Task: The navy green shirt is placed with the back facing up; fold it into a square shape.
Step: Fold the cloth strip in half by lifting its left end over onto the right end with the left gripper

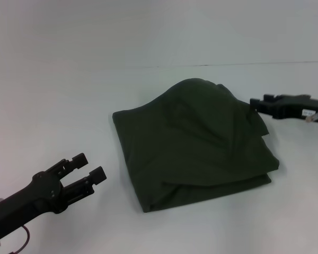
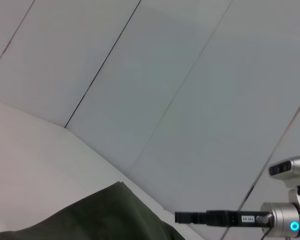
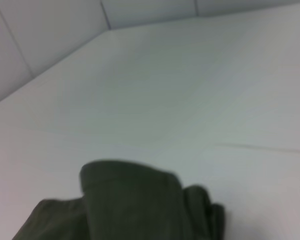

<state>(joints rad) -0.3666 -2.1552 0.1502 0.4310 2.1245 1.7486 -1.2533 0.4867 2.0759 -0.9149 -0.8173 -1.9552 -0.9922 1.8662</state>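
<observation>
The navy green shirt (image 1: 193,145) lies folded into a rough, layered block in the middle of the white table (image 1: 58,95), its far right part humped up in a rounded bulge. The right hand (image 1: 254,103) reaches in from the right at the shirt's far right edge, just clear of the raised fabric. The left hand (image 1: 88,169) hovers near the left of the shirt, well apart from it, its fingers (image 1: 97,173) spread with nothing between them

A bare lab-like test space: plain white table (image 1: 53,95), pale panelled wall (image 2: 155,75).
</observation>
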